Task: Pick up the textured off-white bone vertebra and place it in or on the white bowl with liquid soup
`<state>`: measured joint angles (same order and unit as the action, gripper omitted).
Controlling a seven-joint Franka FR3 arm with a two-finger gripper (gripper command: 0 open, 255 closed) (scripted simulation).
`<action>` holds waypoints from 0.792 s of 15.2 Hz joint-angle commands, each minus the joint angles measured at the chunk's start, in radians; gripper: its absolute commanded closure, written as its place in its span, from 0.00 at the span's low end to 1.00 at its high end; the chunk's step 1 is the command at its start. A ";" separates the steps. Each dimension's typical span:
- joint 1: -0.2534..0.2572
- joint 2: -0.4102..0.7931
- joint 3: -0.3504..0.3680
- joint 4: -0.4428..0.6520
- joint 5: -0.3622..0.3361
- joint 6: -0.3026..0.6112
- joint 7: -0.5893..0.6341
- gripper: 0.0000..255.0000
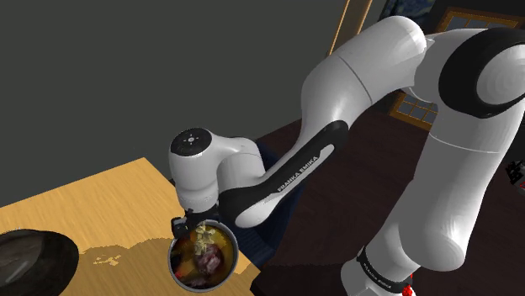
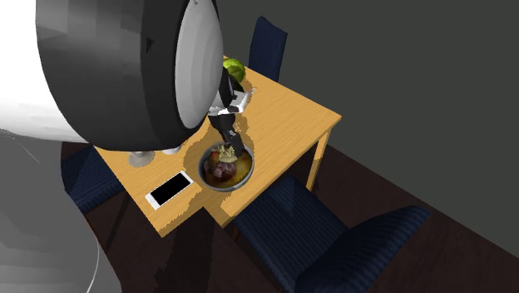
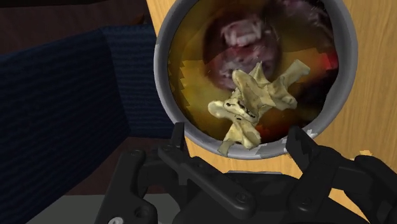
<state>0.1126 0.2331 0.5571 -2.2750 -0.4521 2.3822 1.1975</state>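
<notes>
Vertebra: the knobbly off-white bone vertebra [image 3: 254,98], its spurs splaying out from a thicker middle, lies inside the round grey-white bowl [image 3: 160,63]. It rests on top of the brown soup and dark red lumps there.
Bowl: it stands at the edge of the light wooden surface [image 3: 378,76], on the side where a dark blue chair [image 3: 63,95] is drawn up.
Handling: the vertebra is probably light and rigid, so it should not give under pressure. The bumpy texture should offer grip, but the thin spurs look breakable and, wet from the soup, may be slick.
Where to hold: across the thick central body, with the fingers set into the hollows between spurs. A grip on a spur tip would let it swivel.
Pincer: the all-black pincer [image 3: 236,135] hangs just above the bowl with its fingers [image 3: 175,146] spread apart. The spur nearest the pincer sits between them, but neither finger touches it, so nothing is gripped.
Arm pose: the white arm [image 1: 370,76] reaches out from its stand and bends down sharply at the wrist. This points the pincer nearly straight down into the bowl.
Stage: the bone rests in the bowl with the fingers free of it, so the placing looks done.
</notes>
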 commanded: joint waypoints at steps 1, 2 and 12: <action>-0.003 -0.027 0.014 0.005 0.030 -0.025 -0.019 0.00; -0.008 -0.054 0.026 0.011 0.060 -0.051 -0.038 0.00; -0.011 -0.100 0.042 0.026 0.110 -0.099 -0.072 0.00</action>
